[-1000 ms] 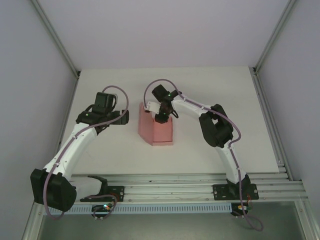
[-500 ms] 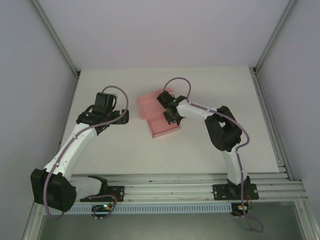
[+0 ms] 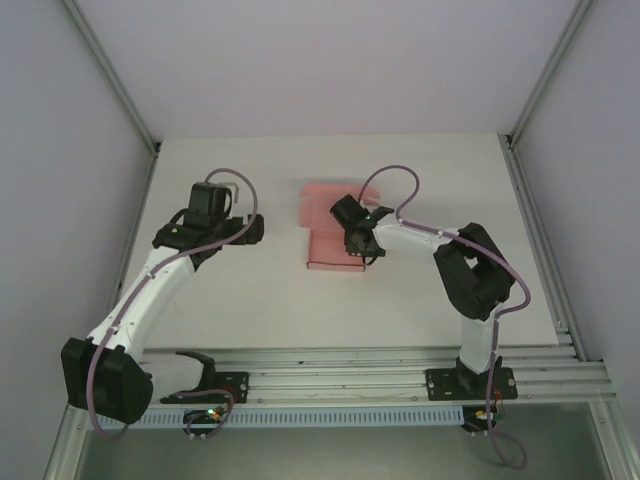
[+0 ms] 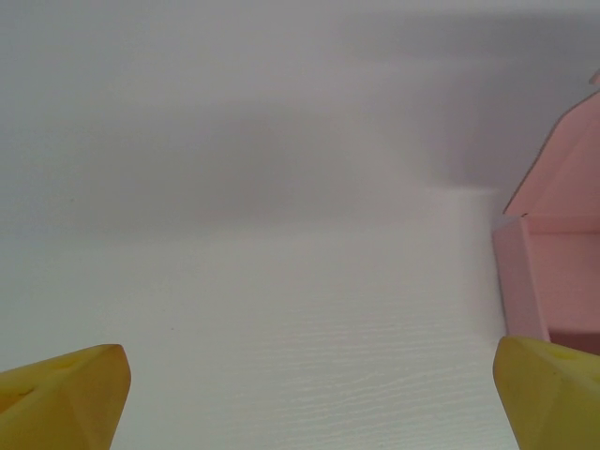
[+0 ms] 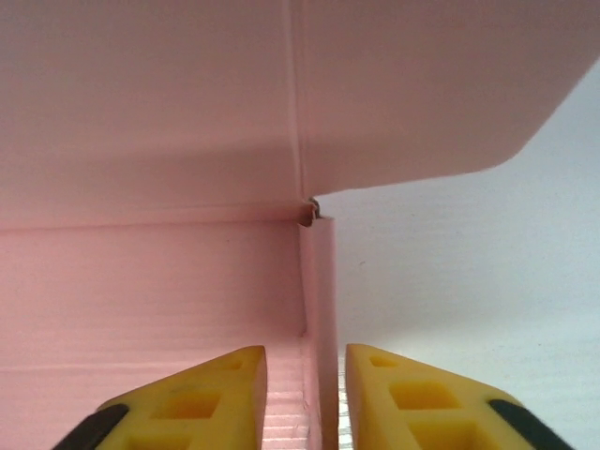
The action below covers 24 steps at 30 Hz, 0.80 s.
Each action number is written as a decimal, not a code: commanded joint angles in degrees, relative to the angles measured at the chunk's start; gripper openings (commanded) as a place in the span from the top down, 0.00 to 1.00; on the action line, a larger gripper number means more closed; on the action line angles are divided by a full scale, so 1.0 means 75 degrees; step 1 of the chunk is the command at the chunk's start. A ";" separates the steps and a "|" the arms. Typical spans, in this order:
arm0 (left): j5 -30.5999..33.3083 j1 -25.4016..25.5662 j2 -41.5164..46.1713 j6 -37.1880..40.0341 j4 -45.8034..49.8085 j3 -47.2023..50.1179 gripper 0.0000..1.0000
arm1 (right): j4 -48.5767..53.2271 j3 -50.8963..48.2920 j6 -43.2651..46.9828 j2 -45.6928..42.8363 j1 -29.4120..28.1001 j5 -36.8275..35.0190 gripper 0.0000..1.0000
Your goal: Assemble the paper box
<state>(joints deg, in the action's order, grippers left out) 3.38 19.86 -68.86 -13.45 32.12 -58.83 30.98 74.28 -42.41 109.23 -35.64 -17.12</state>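
The pale pink paper box (image 3: 328,252) lies mid-table as a shallow tray, its lid flap (image 3: 322,193) spread toward the back. My right gripper (image 3: 357,243) sits at the box's right wall. In the right wrist view that wall (image 5: 319,281) runs up between the yellow fingers (image 5: 202,403), which stand narrowly apart with a slim gap on each side, so the right gripper (image 5: 307,394) is open. The lid panel (image 5: 422,84) rises behind. My left gripper (image 3: 255,228) hovers left of the box, wide open (image 4: 309,394) and empty, with the box's corner (image 4: 562,281) at its right.
The white table (image 3: 200,180) is walled by pale panels with aluminium posts at the back corners. A slotted rail (image 3: 330,360) carrying both arm bases runs along the near edge. Bare tabletop (image 3: 470,180) lies right of and behind the box.
The right gripper swung right and toward the front, and the box turned with it, from slanted to square with the table. The lid dropped flat toward the back. The left arm barely moved.
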 commanded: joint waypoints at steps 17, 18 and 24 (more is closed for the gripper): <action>-0.3197 0.0325 -0.3248 0.1655 -0.0932 -0.2050 0.00 | -0.2795 -0.0910 0.5140 -0.2110 0.1330 0.1937 0.01; -0.3233 0.0320 -0.3467 0.1803 -0.0938 -0.2220 0.00 | -0.2807 -0.0799 0.5443 -0.1974 0.1397 0.2071 0.00; -0.3850 0.0257 -0.4598 0.2387 -0.0353 -0.3376 0.04 | -0.1926 0.0328 0.6067 -0.1080 0.1913 0.2792 0.05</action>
<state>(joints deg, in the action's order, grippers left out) -21.08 22.04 -101.14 -0.03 26.06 -80.42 13.50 73.52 -2.61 99.20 -22.70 -1.50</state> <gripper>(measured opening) 0.976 0.963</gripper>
